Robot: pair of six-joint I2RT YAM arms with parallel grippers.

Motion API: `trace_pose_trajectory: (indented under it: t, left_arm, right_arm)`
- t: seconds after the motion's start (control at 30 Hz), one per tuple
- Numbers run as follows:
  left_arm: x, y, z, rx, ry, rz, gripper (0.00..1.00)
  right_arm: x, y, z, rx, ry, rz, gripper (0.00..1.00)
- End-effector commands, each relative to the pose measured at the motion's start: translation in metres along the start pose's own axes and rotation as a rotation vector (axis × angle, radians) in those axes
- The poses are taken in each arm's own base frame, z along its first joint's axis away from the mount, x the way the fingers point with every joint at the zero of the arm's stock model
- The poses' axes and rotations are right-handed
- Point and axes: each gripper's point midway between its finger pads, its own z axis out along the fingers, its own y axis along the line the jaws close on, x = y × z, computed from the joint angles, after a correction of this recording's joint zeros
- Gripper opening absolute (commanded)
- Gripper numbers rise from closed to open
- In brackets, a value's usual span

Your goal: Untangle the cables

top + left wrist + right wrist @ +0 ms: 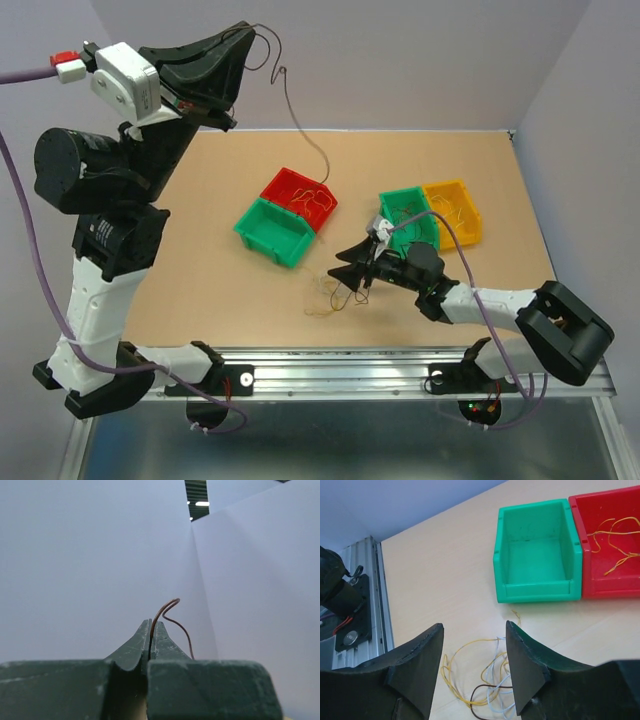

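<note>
Brown wire [290,110] hangs from the raised left gripper [246,36], whose jaws are pressed together on its upper end; its lower end reaches the red bin [278,185]. If that end is caught among the yellow and orange strands lying in the bin, any further lift could drag them out.

The right gripper [474,627] hovers low with jaws apart over the remaining cables [480,680], a loose tangle of yellow, whitish and dark loops on the table [200,250], just in front of the bins. Closing on several strands at once would likely tighten the knot.

The green bin [537,587] touching the red one is empty. A second green bin [400,197] and a yellow bin [470,225] appear to hold a few thin wires.
</note>
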Motion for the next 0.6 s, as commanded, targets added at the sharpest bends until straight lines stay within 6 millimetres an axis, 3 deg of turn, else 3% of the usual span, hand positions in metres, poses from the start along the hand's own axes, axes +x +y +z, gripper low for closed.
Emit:
trace_pose_trajectory:
  t: [0.0, 0.03, 0.1, 0.13, 0.17, 0.23, 0.27, 0.33, 0.37, 0.43, 0.47, 0.53, 0.57]
  left_arm:
    - [0.059, 0.009, 0.000, -0.062, 0.126, 0.019, 0.00]
    - [0.084, 0.006, -0.006, -0.061, 0.162, 0.024, 0.00]
    - [0.108, 0.006, -0.015, -0.052, 0.189, 0.054, 0.00]
    - [0.111, 0.003, -0.019, -0.034, 0.177, 0.060, 0.00]
    - [0.141, 0.001, -0.027, -0.022, 0.231, 0.055, 0.00]
    - [0.163, 0.007, -0.037, -0.018, 0.268, 0.042, 0.00]
    - [0.184, 0.001, -0.045, 0.027, 0.296, 0.023, 0.00]
    - [0.199, 0.007, -0.059, 0.043, 0.318, 0.019, 0.00]
    - [0.220, 0.000, -0.071, 0.074, 0.342, 0.004, 0.00]
    - [0.228, -0.002, -0.083, 0.092, 0.339, 0.014, 0.00]
    - [0.251, -0.006, -0.097, 0.105, 0.382, 0.015, 0.00]
    - [0.264, -0.009, -0.108, 0.116, 0.400, 0.021, 0.00]
    - [0.280, -0.011, -0.119, 0.118, 0.436, 0.018, 0.00]
  right_arm:
    - [-0.020, 0.002, -0.004, 0.015, -0.071, -0.048, 0.59]
    - [-0.023, 0.001, -0.008, 0.032, -0.085, -0.053, 0.59]
    - [-0.027, -0.001, -0.013, 0.056, -0.102, -0.058, 0.59]
    - [-0.034, 0.000, -0.017, 0.066, -0.127, -0.066, 0.59]
    - [-0.031, -0.003, -0.022, 0.093, -0.129, -0.064, 0.59]
    - [-0.035, -0.005, -0.028, 0.116, -0.149, -0.067, 0.59]
    - [-0.039, -0.003, -0.035, 0.123, -0.170, -0.073, 0.59]
    - [-0.043, -0.003, -0.042, 0.138, -0.195, -0.078, 0.60]
    - [-0.046, -0.001, -0.049, 0.147, -0.214, -0.083, 0.61]
    - [-0.051, 0.000, -0.056, 0.157, -0.240, -0.089, 0.62]
    - [-0.052, -0.001, -0.059, 0.170, -0.247, -0.090, 0.62]
    - [-0.057, 0.000, -0.066, 0.181, -0.272, -0.095, 0.62]
    - [-0.055, 0.000, -0.068, 0.189, -0.267, -0.095, 0.62]
